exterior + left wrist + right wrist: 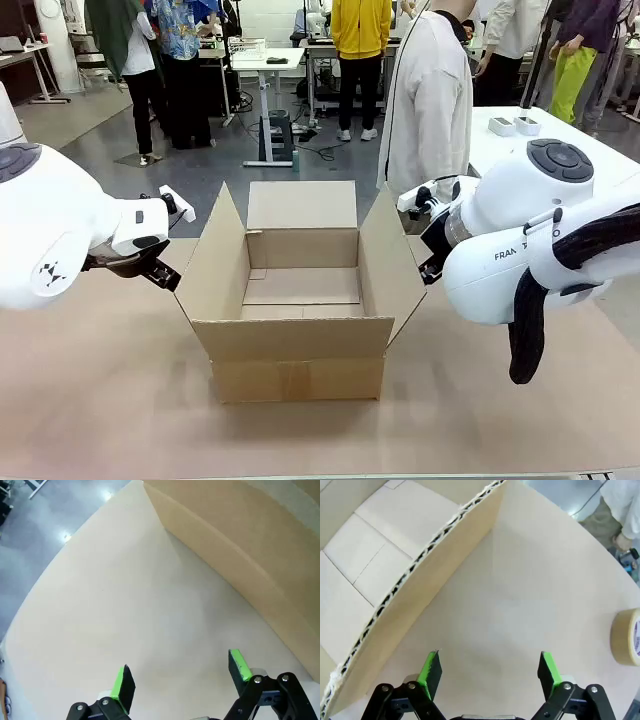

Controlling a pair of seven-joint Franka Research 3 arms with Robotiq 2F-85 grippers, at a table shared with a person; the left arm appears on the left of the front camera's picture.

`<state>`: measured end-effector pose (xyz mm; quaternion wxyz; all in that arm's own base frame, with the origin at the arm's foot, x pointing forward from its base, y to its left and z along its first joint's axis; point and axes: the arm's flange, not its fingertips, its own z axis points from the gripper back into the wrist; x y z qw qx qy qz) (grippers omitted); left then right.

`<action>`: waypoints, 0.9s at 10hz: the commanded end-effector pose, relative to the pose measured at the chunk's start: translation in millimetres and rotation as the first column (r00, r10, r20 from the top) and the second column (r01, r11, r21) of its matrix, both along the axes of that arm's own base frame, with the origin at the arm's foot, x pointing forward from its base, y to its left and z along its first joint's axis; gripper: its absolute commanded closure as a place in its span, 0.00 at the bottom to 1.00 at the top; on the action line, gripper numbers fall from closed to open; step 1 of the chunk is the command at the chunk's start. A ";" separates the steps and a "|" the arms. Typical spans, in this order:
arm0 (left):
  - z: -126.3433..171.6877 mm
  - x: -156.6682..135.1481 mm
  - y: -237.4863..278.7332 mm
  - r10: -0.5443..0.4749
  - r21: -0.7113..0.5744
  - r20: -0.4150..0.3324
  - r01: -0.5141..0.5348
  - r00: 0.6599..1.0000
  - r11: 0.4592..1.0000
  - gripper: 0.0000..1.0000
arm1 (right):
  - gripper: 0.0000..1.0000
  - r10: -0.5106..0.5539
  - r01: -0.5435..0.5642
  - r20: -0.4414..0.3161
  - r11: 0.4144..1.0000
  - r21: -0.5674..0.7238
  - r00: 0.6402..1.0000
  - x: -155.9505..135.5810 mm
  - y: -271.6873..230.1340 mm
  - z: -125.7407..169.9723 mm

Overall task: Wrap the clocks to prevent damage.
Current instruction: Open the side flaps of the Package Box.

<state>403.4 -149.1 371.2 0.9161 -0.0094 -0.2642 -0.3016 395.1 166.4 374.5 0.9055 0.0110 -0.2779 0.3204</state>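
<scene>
Front view: cardboard box (298, 362), 1 pc, centre of table (100, 410), all four flaps up and splayed outward, bottom flaps flat inside. Left arm (50, 230) just beside the box's left flap, right arm (520, 240) just beside the right flap, neither touching the cardboard as far as can be told. Person (430, 110) stands at far side, behind the right flap. Clocks: whereabouts cannot be told. Left wrist view: left gripper (182, 672) above bare tabletop, jaws wide apart, nothing btwn the green pads (121, 684); box's outer wall runs along upper right, a small gap from the right-hand fingertip. Right wrist view: right gripper (490, 672) also spread wide and holding nothing; corrugated flap edge crosses to one side of it, close by but not touching; tape roll (626, 637) lies on the table near the frame edge. Handling note (judgement): step in hand looks like prep, i.e. getting a clock and wrap material. Keep both sets of jaws wide, keep wrists off the flaps so the opening isn't knocked shut, and take any clock by its rim w/ light pressure, not across the face.
</scene>
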 end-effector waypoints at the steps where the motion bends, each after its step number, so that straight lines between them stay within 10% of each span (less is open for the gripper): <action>1: 0.3 0.0 0.0 0.000 -0.001 0.003 0.000 1.000 1.000 0.00 | 0.00 0.000 0.000 0.000 1.000 0.000 1.000 0.0 0.1 0.0; 9: 0.3 0.0 0.0 0.000 -0.001 0.003 0.000 1.000 1.000 0.00 | 0.00 0.000 0.000 0.000 1.000 0.000 1.000 0.0 0.1 0.0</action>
